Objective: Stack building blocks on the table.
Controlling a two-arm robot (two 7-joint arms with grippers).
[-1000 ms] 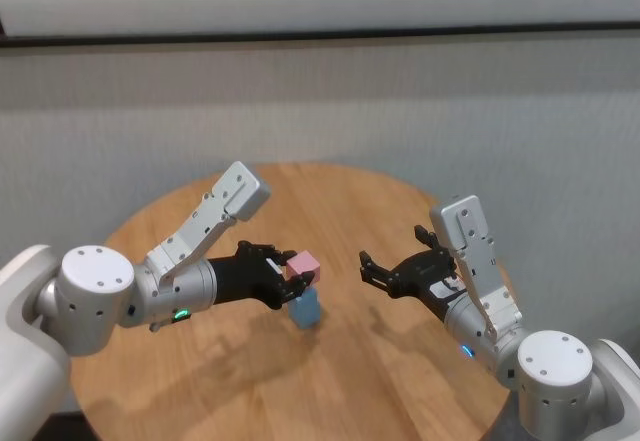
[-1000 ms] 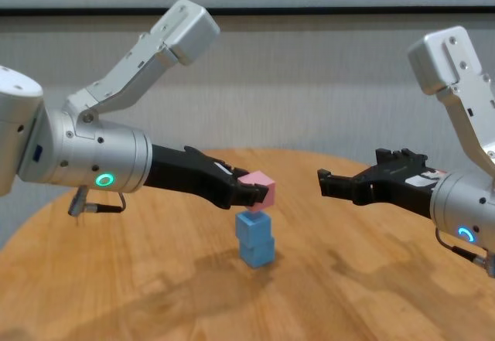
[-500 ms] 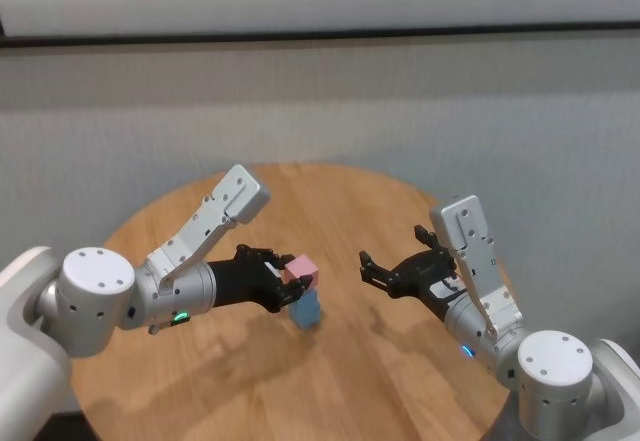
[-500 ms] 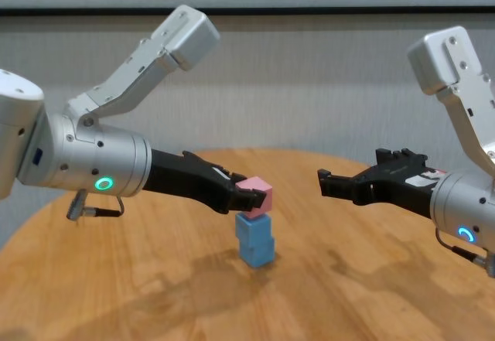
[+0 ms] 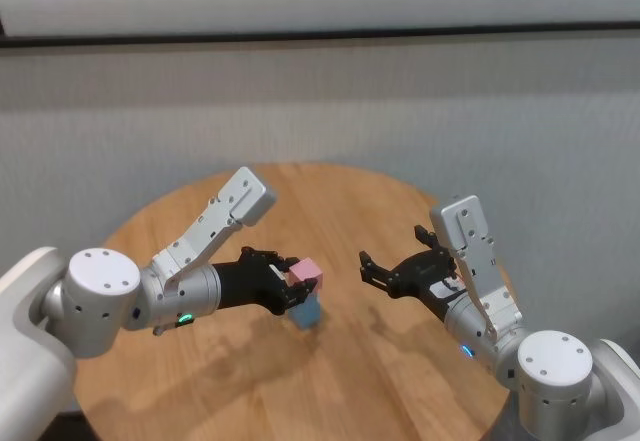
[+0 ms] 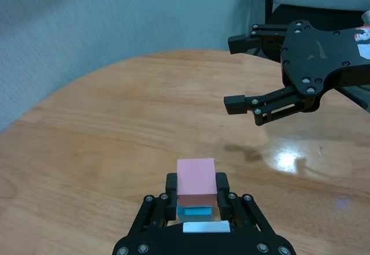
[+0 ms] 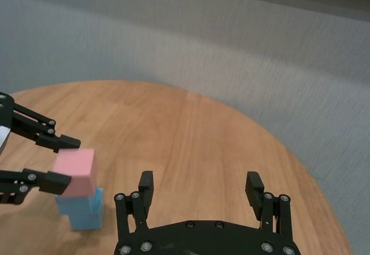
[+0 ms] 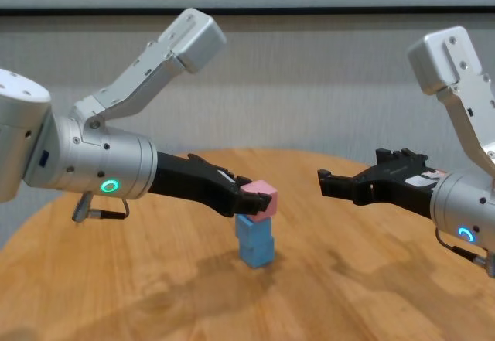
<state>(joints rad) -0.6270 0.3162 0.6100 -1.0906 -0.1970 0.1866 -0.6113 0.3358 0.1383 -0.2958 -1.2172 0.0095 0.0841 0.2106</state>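
Pink block (image 8: 264,199) is sitting clamped in the left gripper (image 8: 254,202) jaws, touching the blue blocks (image 8: 255,240) near the surface's (image 8: 155,294) middle. Releasing should probably be going slowly, squarely aligned. Right gripper (image 8: 348,184) is hovering nearby, jaws apart.

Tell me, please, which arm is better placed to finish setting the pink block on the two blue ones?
The left. Its gripper already holds the pink block directly over the two stacked blue blocks, seemingly almost touching. The right gripper hangs open and empty off to the side.
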